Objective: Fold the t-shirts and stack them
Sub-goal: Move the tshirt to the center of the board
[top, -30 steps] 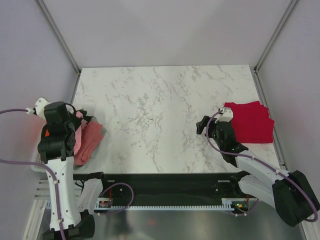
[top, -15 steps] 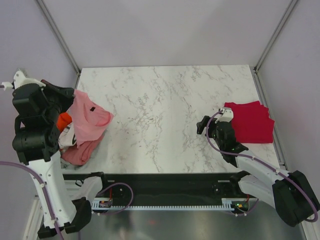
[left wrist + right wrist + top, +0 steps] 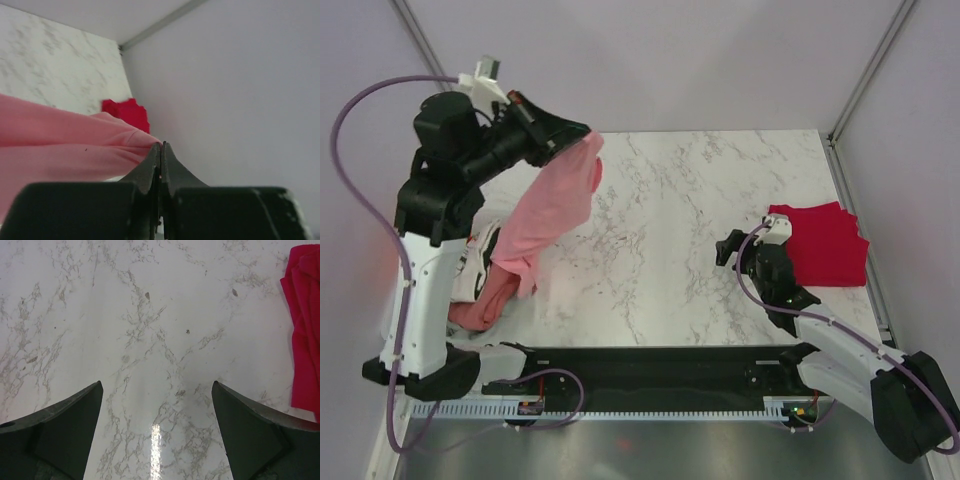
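The light pink t-shirt (image 3: 555, 205) hangs in a long drape over the left side of the table. My left gripper (image 3: 582, 137) is raised high and shut on its top edge. In the left wrist view the gripper (image 3: 161, 146) pinches the pink cloth (image 3: 65, 145), with the red t-shirt (image 3: 127, 112) far behind. The crimson t-shirt (image 3: 820, 243) lies folded flat at the table's right edge. My right gripper (image 3: 725, 248) hovers low just left of it, open and holding nothing. In its own view the gripper (image 3: 156, 386) stands over bare marble, the red t-shirt (image 3: 302, 340) at the right.
The pink shirt's lower end trails to a heap of pinkish cloth (image 3: 478, 305) at the marble table's (image 3: 660, 200) near left corner. A black rail (image 3: 650, 375) runs along the front edge. Grey walls and metal posts (image 3: 865, 70) close in the back and sides.
My left arm has swung up and to the right, lifting the pink t-shirt out of the heap at the left edge until it hangs. The right arm has stayed put.
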Controlling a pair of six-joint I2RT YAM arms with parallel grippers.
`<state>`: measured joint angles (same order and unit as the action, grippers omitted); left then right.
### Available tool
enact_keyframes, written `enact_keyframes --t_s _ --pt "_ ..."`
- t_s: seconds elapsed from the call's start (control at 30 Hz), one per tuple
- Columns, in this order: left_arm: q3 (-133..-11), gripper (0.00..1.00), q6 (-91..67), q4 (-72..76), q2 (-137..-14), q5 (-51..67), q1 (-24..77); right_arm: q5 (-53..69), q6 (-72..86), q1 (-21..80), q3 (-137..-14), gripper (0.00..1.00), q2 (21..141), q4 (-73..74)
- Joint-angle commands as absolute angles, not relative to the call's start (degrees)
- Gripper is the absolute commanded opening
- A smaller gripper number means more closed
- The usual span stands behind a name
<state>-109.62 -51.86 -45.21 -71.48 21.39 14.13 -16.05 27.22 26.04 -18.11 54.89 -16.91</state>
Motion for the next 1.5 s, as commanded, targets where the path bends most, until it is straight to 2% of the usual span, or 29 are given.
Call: enact_keyframes --t_s 0.0,0.03,0.13,0.23,0.3,0.4,0.5,0.53,0.67,0.8,0.97,1.03,1.1,1.13,1.2,1.23,1.27,1.37,1.47 --pt "-117.2 0.02 -56.1 -36.3 -78.3 22.7 24.8 -17.9 27.7 26.2 -17.3 0.98 53.0 -17.8" --pt "-122.6 0.02 -55.9 -36.1 -80.2 21.2 30.0 -18.0 27.7 26.2 -17.2 0.98 52.9 -17.9" --pt "-134.9 0.02 -56.4 -36.1 -89.5 21.4 37.0 -18.6 27.8 26.2 -16.7 0.98 52.4 -18.1" --pt "-142.1 0.02 -60.3 -33.9 -94.5 20.7 38.0 -19.2 27.9 26.2 -17.2 0.98 52.0 -17.0" --pt "-141.9 0.02 -60.6 -33.4 -93.8 16.9 37.3 -19.4 27.9 26.2 -17.2 0.98 51.8 -16.9" --pt "-132.3 0.02 -63.0 -33.6 -88.1 10.7 30.6 -19.6 27.8 26.2 -17.1 0.98 51.5 -17.0" --pt "-112.8 0.02 -66.8 -33.2 -81.0 10.4 20.6 -18.6 27.9 26.2 -17.0 0.98 51.9 -17.3" --pt "-102.2 0.02 -67.0 -32.8 -79.4 10.1 17.3 -18.2 27.7 26.2 -17.1 0.98 52.1 -17.6" --pt "-76.5 0.02 -65.9 -26.4 -71.0 10.5 12.6 -17.8 27.7 26.2 -17.6 0.98 53.4 -17.2" --pt "-49.9 0.02 -66.0 -11.7 -63.6 10.9 9.7 -16.5 27.6 26.2 -17.2 0.97 53.5 -18.1" --pt "-40.9 0.02 -57.8 -11.0 -59.5 6.4 5.5 -15.9 27.2 26.2 -17.3 0.96 54.5 -18.3" --pt "-41.3 0.1 -55.1 -13.7 -60.0 5.3 4.0 -15.6 27.2 26.2 -17.5 0.96 54.7 -18.3" --pt "-42.6 0.28 -51.8 -15.3 -61.2 6.5 2.2 -15.0 26.8 26.2 -17.7 0.96 54.9 -18.1" --pt "-43.1 0.47 -50.7 -16.1 -62.6 7.2 1.7 -15.1 26.8 26.2 -17.8 0.96 54.8 -18.0" --pt "-42.8 0.71 -47.9 -15.0 -63.8 12.8 0.1 -15.9 26.4 26.2 -17.6 0.97 54.5 -17.8" --pt "-41.8 0.91 -47.3 -12.9 -65.1 16.0 -1.7 -16.1 26.4 26.2 -17.5 0.97 54.3 -17.8" --pt "-40.5 0.99 -47.5 -8.3 -65.6 19.0 -2.6 -17.0 26.3 26.2 -17.4 0.97 54.0 -17.6" --pt "-35.4 1.0 -49.0 -1.3 -66.1 26.7 -4.6 -18.2 26.5 26.2 -17.7 0.94 53.9 -16.6" --pt "-34.0 1.0 -47.4 -0.2 -63.8 26.4 -4.0 -18.4 27.1 26.1 -20.8 0.84 55.2 -12.9"
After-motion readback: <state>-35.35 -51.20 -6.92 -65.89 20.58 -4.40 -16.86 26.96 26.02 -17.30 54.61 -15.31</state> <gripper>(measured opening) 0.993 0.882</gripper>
